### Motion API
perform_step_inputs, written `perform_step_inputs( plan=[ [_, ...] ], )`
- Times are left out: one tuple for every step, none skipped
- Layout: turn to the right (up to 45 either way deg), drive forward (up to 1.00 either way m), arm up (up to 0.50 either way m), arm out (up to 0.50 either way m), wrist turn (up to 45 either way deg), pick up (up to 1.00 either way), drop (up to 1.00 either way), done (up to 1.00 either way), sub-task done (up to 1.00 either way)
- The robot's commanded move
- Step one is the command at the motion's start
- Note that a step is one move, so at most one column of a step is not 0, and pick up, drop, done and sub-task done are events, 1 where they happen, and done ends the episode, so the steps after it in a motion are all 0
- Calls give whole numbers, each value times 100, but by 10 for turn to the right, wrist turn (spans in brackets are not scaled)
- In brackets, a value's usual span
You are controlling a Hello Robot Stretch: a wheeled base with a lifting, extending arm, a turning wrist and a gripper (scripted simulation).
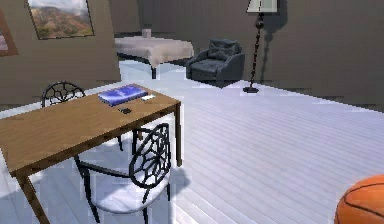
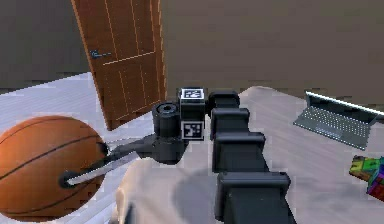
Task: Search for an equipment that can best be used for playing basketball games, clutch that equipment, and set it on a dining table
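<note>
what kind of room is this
Probably a studio-style living space in a home, with eating, sleeping and sitting areas in one room: a wooden dining table with chairs, a bed at the back wall, and an armchair beside a floor lamp.

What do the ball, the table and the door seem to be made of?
Ball: probably rubber or leather, matte; orange with dark seam lines.
Table: seemingly wood, matte; warm brown top and legs.
Door: seemingly wood, slight sheen; reddish-brown raised panels.
</note>
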Motion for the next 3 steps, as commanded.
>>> perform_step_inputs(
  plan=[
    [0, 0, 0, 0, -450, 0, 0, 0, 0],
    [0, 0, 0, 0, -120, 0, 0, 0, 0],
    [0, 0, 0, -14, 0, 0, 0, 0, 0]
  ],
)
